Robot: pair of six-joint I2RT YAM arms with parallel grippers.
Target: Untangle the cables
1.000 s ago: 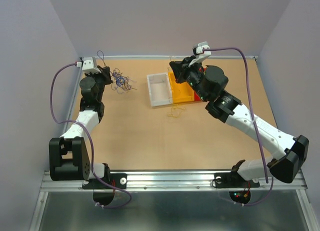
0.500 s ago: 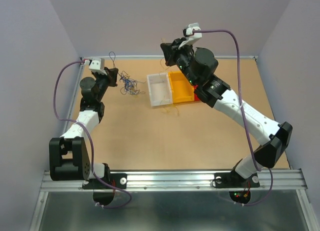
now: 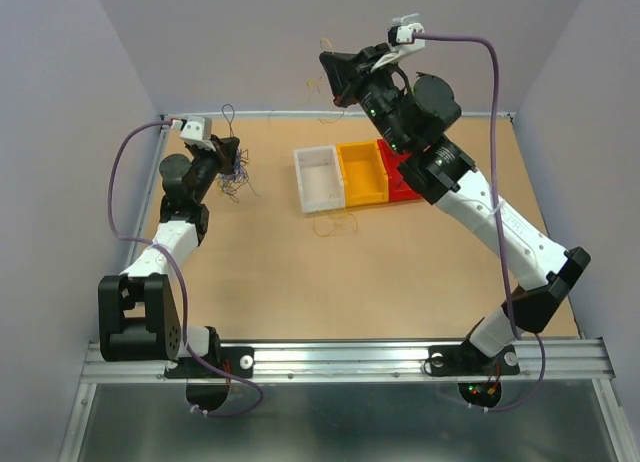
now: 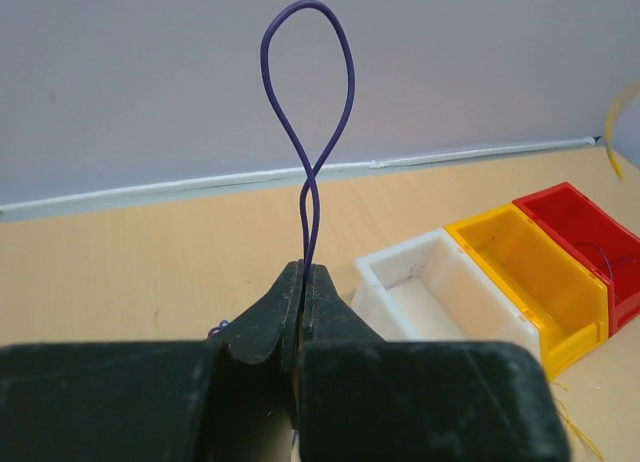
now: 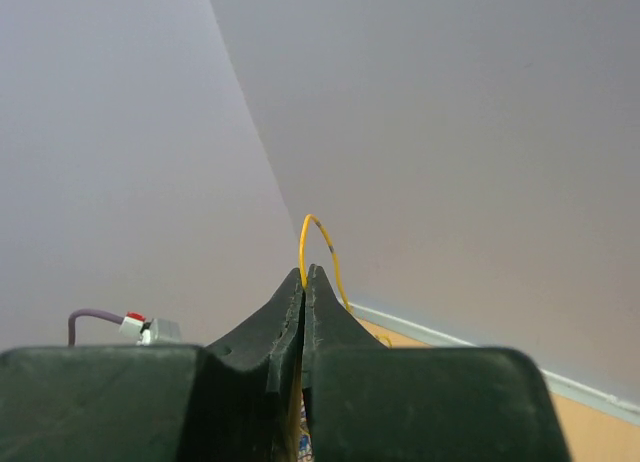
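Two grippers, both clenched. Left gripper [image 4: 303,272] pinches purple cable [image 4: 309,197] left of white bin [image 3: 299,180], cable tangle [image 3: 236,177] dangling there. Right gripper [image 5: 305,274] pinches yellow cable [image 5: 325,232] high behind bin. Suggest: lift slowly, shake gently, hold pinch firm so strands slip free.

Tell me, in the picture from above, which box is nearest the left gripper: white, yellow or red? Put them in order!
From the left gripper:
1. White bin, leftmost of the row.
2. Yellow bin, in the middle.
3. Red bin, rightmost.
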